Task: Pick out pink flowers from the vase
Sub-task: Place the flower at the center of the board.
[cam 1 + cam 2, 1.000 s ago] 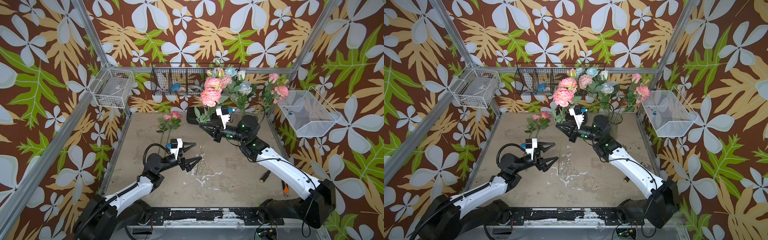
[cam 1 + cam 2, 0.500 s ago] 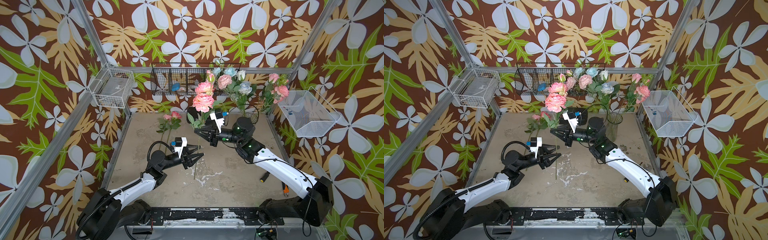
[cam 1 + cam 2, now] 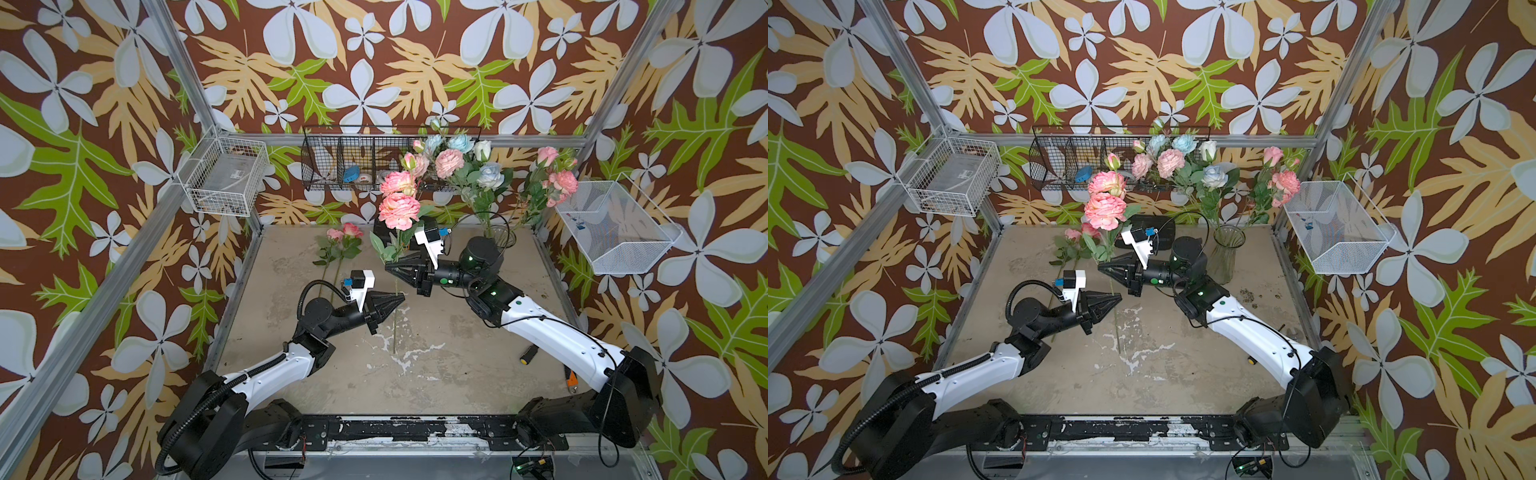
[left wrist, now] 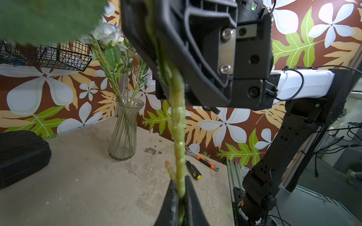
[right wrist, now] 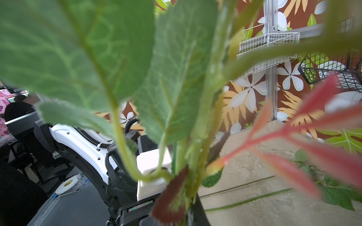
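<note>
Our left gripper (image 3: 400, 297) is clamped on the thin green stem (image 4: 179, 137) of one of the pink flowers. In the left wrist view the stem rises straight out from between the two closed fingers (image 4: 169, 205). Just above it on the same stem, our right gripper (image 3: 389, 268) is also closed, gripping right under the lowest leaves (image 5: 78, 49), which fill the right wrist view.

The two grippers meet the stem from opposite sides, and the stem's long axis runs roughly upright between them. Its two salmon-pink blooms (image 3: 399, 210) stand above the right fingers, and its bare tail (image 3: 394, 340) hangs below the left fingers, down toward the tabletop (image 3: 436, 374).

We read this as a handover. The coming move depends on the right fingers letting go while the left ones keep the lower stem.

Beyond the left fingers, toward the back wall, two picked pink flowers (image 3: 343, 239) lie flat on the table, and our left arm is the nearer one to them. The vase (image 3: 1225, 253) stands well behind the right fingers, beside the right arm's wrist. It holds more pink heads (image 3: 449, 162) among pale blue roses (image 3: 490, 174).

We can read no brand or writing anywhere. The screwdriver (image 4: 193, 170), the wrench (image 4: 203, 159) and the black case (image 4: 21, 154) show no legible marks.
</note>
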